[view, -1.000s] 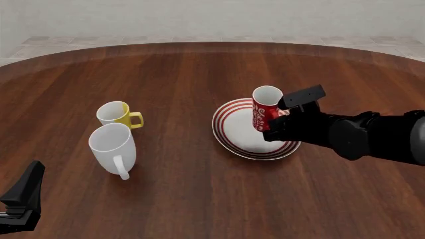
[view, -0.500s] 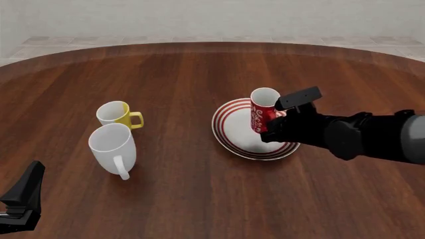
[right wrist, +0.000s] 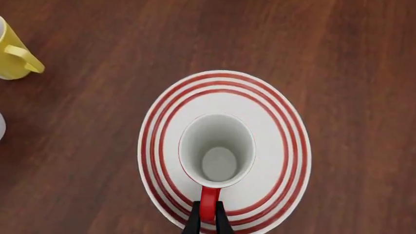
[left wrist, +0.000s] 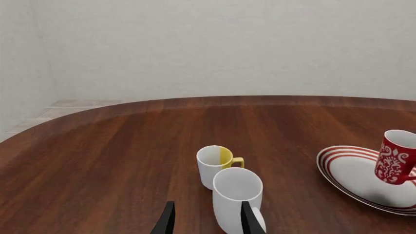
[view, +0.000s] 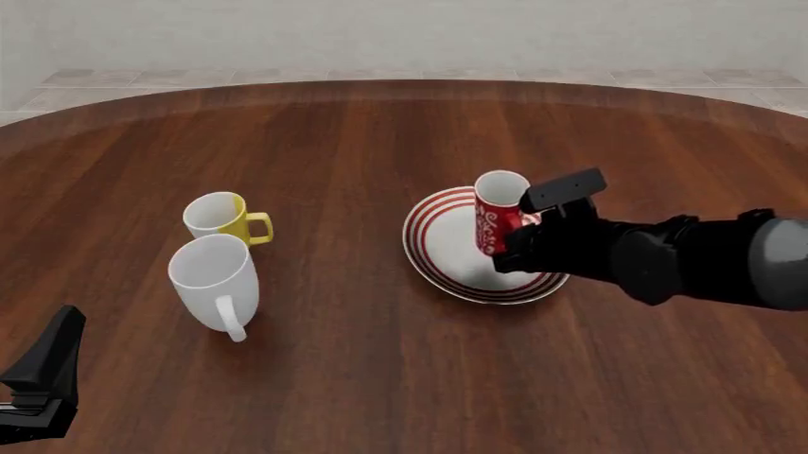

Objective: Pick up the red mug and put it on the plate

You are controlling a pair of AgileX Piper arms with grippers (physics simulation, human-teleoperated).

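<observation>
Right gripper, red mug lower

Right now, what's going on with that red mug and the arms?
Right gripper shut on red mug handle, mug over plate. Left gripper open, idle. Nothing in the way.

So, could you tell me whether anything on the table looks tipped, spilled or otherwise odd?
Only the red mug: it tilts over the plate, apparently not yet resting flat, its handle pinched by the right gripper. The yellow mug and white mug stand upright; nothing spilled.
</observation>
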